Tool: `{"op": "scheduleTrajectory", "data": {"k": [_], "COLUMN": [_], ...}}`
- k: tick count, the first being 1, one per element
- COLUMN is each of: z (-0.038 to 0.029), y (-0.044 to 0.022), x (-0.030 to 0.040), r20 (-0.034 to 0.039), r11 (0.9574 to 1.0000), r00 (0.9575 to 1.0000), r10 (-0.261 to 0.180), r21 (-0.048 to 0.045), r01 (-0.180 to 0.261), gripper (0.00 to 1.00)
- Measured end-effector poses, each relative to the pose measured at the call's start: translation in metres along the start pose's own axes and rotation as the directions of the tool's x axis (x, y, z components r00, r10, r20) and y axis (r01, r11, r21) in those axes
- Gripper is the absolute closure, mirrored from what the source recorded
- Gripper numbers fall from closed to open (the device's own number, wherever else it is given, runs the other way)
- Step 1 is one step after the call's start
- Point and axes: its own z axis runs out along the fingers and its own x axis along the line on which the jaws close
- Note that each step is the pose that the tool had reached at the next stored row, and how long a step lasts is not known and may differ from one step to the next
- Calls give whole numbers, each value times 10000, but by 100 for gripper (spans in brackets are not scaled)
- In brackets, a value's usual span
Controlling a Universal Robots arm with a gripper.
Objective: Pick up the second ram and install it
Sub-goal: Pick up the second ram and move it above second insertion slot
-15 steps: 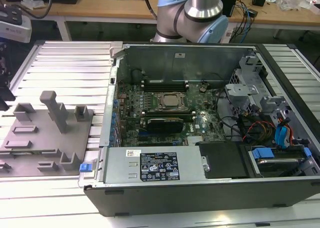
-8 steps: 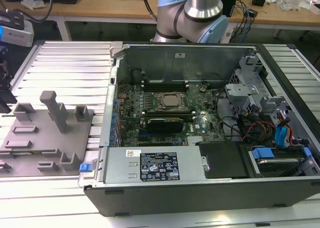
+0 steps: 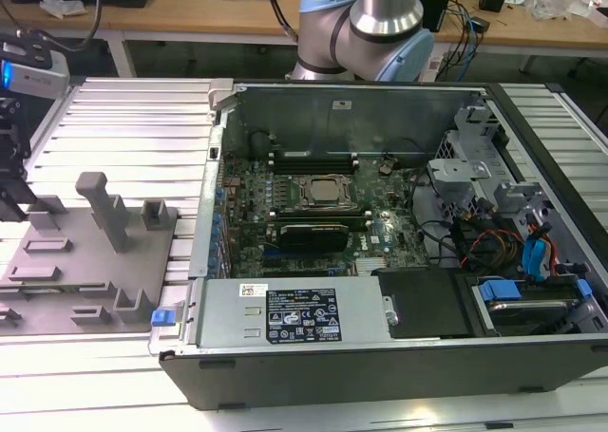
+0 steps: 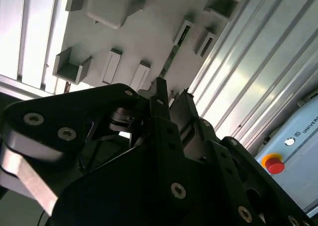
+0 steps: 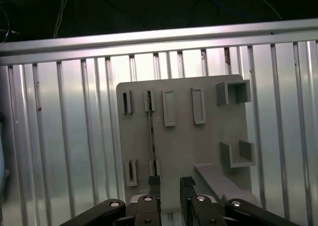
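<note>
On the grey holder plate [image 5: 208, 146], the second ram [image 5: 151, 131] stands on its thin edge, a long narrow strip. Each end is seated in a small raised slot block of the plate. The plate lies flat on a ribbed metal bench [image 5: 69, 136].

The black tool [image 5: 170, 184] hangs over the plate. Its two fingers are spread, with a clear gap between them and nothing in that gap. In the first wrist view, the near end of the stick runs up to one fingertip [image 5: 153, 182] rather than into the gap. Whether the two touch cannot be told.

In the second wrist view, the stick [image 4: 175, 51] appears as a dark greenish line between its two slot blocks, just beyond the fingertips.

In the exterior view, the tool [image 3: 14, 180] sits at the exterior view's left edge, above the far side of the plate [image 3: 85, 261]. It is well apart from an open computer case [image 3: 313, 104] lying on the bench towards the exterior view's right. Inside the case, the motherboard shows a processor socket [image 3: 318, 193] with long black slots on either side. A wide black card [image 3: 309, 234] lies just beside the socket. The arm's grey and blue base [image 3: 366, 24] stands behind the case.
</note>
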Motion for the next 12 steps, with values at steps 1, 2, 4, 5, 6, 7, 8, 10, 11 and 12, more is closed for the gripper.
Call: {"op": "scheduleTrajectory", "data": {"k": [1,2,4,5,6,7,8,10,11,12], "z": [18,31,69,88,114,130,155,233,256,272], "y": [6,11,23,25,28,29,28,29,30,31], "x": [11,26,70,81,90,95,102,117,120,121], "r20": [1,2,1,2,1,1,1,0,1,1], "r11": [10000,10000,10000,10000,10000,10000,10000,10000,10000,10000], "r00": [10000,10000,10000,10000,10000,10000,10000,10000,10000,10000], "r10": [-10,-19,-31,-32,-31,-31,-32,-31,-32,-32], "r21": [1,2,1,2,2,1,1,1,1,1], "r01": [10,19,31,32,31,31,32,31,32,32], "gripper": [70,70,70,70,70,70,70,70,70,70]}}
